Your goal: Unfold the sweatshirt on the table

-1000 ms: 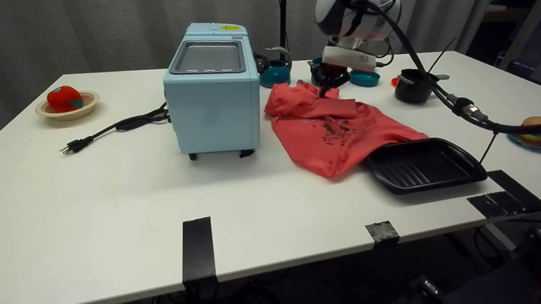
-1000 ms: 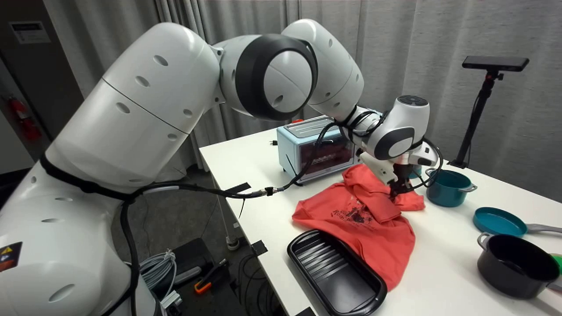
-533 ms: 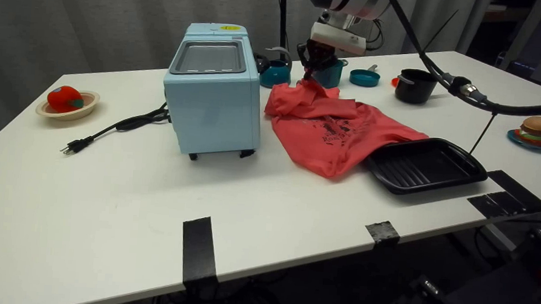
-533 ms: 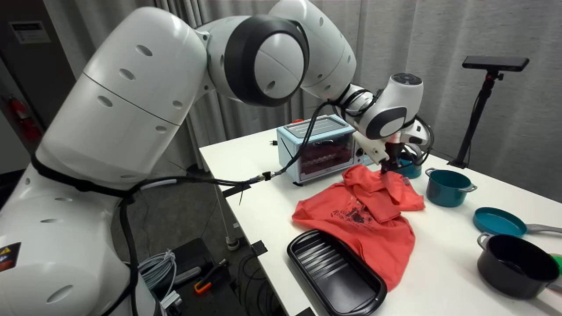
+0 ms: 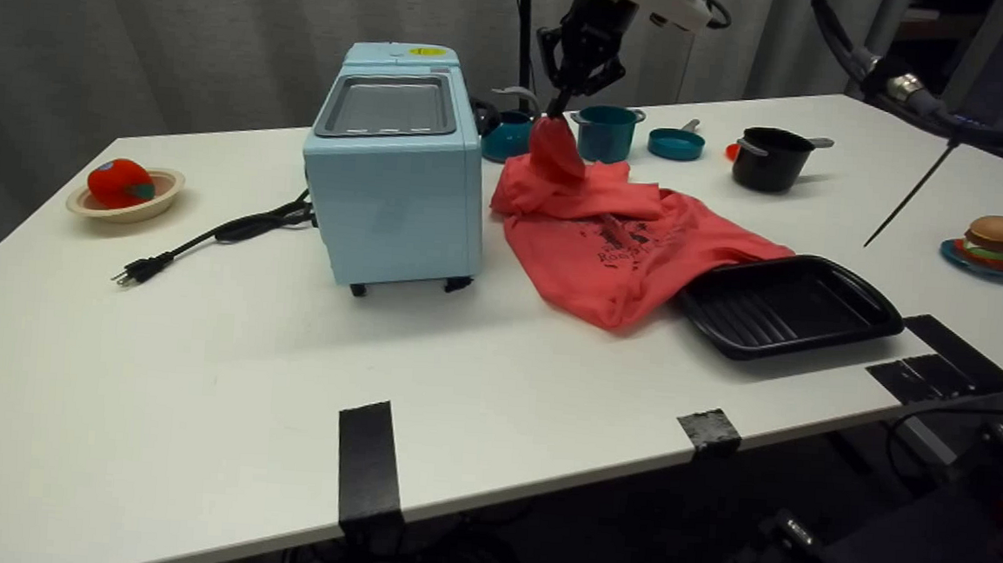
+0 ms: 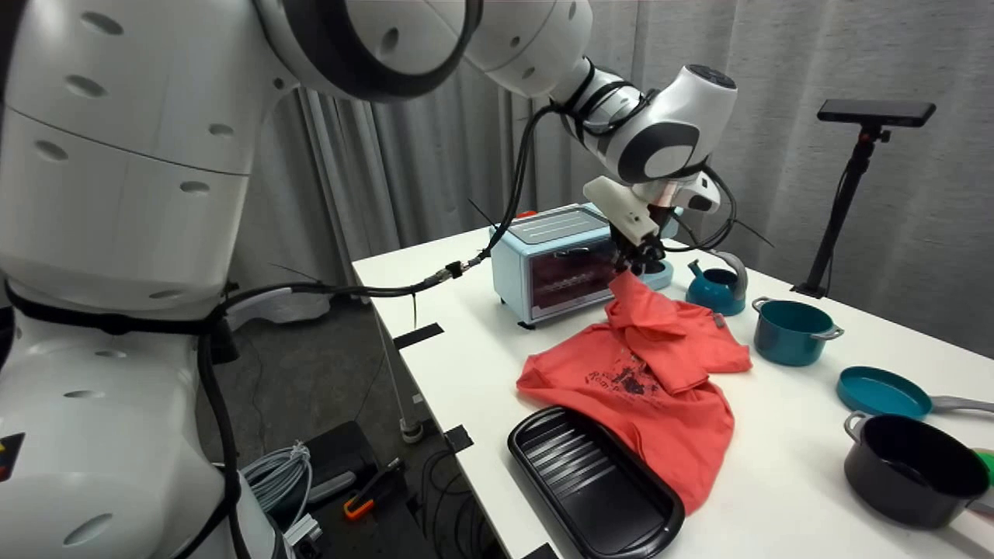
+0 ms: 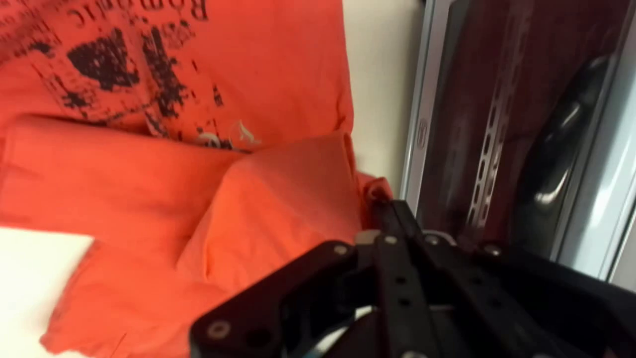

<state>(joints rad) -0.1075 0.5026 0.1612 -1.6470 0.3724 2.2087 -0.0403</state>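
Unfolding is probably calling for a slow pull away from the print (image 6: 630,383), easing the doubled layer flat without snagging the toaster oven (image 6: 578,268). The hand (image 7: 395,204) is pinching a raised peak of the sweatshirt (image 6: 658,405); the remaining fabric is lying below it, bunched on the counter (image 5: 226,369).

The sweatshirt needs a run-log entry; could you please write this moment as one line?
gripper: shut on sweatshirt, pinched part raised | remainder: on table, partly folded over | unfolding: unfinished
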